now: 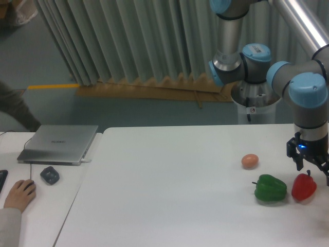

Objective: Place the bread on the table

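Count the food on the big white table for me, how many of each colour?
Green pepper: 1
Red pepper: 1
Brown egg: 1
Total: 3
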`<state>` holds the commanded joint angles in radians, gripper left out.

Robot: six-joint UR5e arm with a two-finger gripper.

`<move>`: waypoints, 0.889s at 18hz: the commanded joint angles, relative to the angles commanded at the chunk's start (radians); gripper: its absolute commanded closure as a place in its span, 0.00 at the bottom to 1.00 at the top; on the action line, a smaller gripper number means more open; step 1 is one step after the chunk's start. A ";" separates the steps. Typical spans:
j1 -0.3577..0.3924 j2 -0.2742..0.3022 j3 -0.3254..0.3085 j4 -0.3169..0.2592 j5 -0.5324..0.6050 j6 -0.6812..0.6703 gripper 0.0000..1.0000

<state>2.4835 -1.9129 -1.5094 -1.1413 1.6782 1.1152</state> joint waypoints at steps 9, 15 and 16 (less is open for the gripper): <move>0.104 -0.037 0.044 0.032 -0.006 0.046 0.00; 0.169 -0.069 0.080 0.043 -0.024 0.169 0.00; 0.179 -0.075 0.084 0.043 -0.028 0.223 0.00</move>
<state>2.6629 -1.9880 -1.4251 -1.0983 1.6506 1.3386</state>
